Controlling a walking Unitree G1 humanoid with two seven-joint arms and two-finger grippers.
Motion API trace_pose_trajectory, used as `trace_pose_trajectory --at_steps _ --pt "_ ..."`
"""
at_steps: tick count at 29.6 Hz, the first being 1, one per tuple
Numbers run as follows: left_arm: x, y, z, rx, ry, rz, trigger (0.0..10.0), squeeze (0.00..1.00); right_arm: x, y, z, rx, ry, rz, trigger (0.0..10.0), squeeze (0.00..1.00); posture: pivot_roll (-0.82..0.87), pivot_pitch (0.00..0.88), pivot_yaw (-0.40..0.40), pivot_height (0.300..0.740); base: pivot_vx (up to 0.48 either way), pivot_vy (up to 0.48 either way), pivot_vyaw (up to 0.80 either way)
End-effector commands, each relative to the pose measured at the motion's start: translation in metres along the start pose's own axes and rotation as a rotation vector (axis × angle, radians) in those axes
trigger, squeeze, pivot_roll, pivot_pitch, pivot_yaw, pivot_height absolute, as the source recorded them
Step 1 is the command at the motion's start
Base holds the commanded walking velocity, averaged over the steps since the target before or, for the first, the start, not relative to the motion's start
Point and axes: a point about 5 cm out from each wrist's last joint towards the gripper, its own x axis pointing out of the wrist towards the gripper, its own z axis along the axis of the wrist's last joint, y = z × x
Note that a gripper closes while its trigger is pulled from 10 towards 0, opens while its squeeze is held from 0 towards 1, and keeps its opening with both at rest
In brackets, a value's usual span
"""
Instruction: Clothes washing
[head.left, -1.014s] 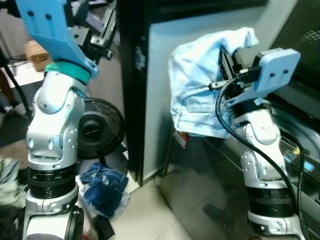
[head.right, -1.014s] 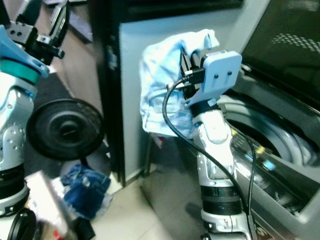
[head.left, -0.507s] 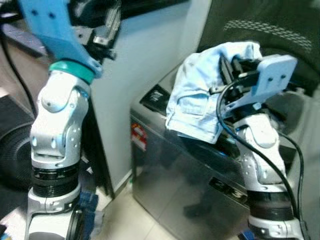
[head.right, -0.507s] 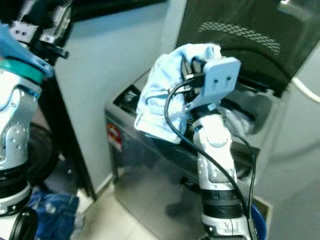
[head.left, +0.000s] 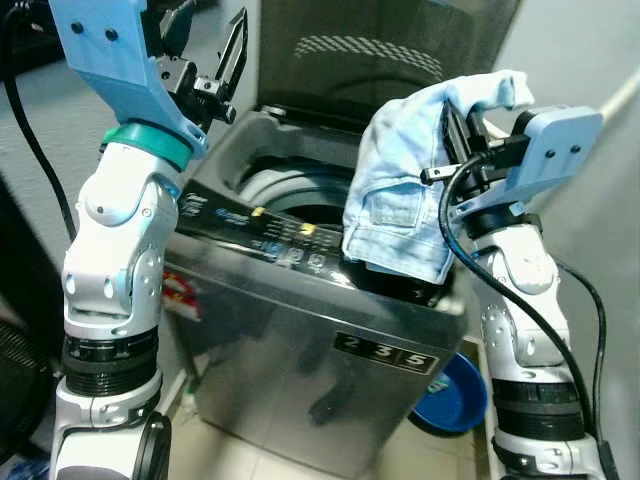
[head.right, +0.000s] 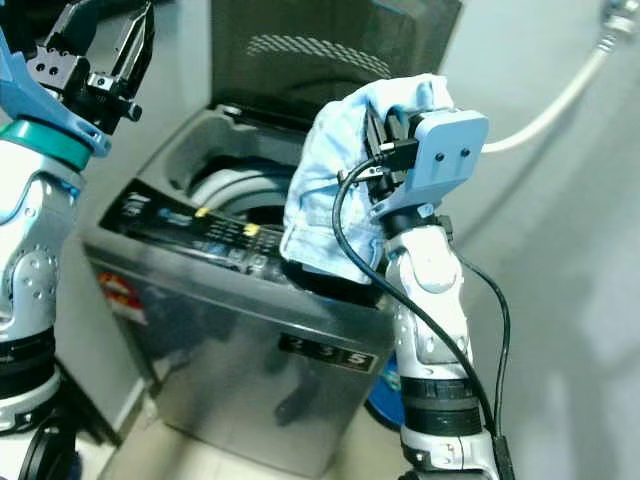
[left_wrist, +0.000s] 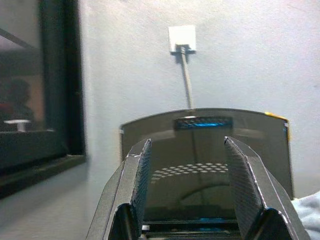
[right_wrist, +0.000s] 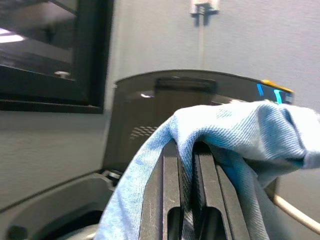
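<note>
Hanging from the right gripper (head.left: 455, 130), a pair of pale blue denim shorts (head.left: 405, 195) drapes over the two pinched fingers, its long axis running down, the hem end pointing at the front rim of the top-loading washing machine (head.left: 300, 330). The garment hangs above the open drum's right front edge, its raised lid (head.left: 380, 50) behind. The left gripper (head.left: 215, 60), held high over the machine's left side, has its fingers spread and empty.
</note>
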Motion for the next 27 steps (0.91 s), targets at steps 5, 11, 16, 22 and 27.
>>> trace_pose_trajectory --at_steps 5,11,16,22,27 --pt "-0.0007 -0.0027 -0.0028 -0.003 -0.013 0.014 10.0 0.00 0.0035 0.0016 0.0056 -0.010 -0.035 0.012 10.0 0.00 0.08 0.000 -0.001 0.740 0.096 0.000 -0.58" --pt "-0.0013 -0.0039 -0.0041 -0.002 -0.012 0.019 10.0 0.00 0.0032 0.0061 0.0047 -0.014 -0.036 0.036 10.0 0.00 0.08 0.000 -0.003 0.740 0.475 0.000 0.00" --pt "-0.0011 -0.0046 -0.0037 -0.002 -0.017 0.018 10.0 0.00 0.0034 0.0059 0.0041 -0.015 -0.035 0.039 10.0 0.00 0.08 0.000 -0.004 0.740 0.472 0.000 0.00" --pt "-0.0009 -0.0049 -0.0042 -0.001 -0.013 0.019 10.0 0.00 0.0026 0.0051 0.0030 -0.020 -0.031 0.036 10.0 0.00 0.07 0.000 -0.003 0.740 0.463 0.000 0.00" --pt "-0.0009 -0.0068 -0.0046 -0.014 -0.011 0.002 10.0 0.00 0.0015 0.0037 0.0029 -0.024 -0.030 0.031 10.0 0.00 0.07 0.000 0.001 0.740 0.089 0.000 0.00"
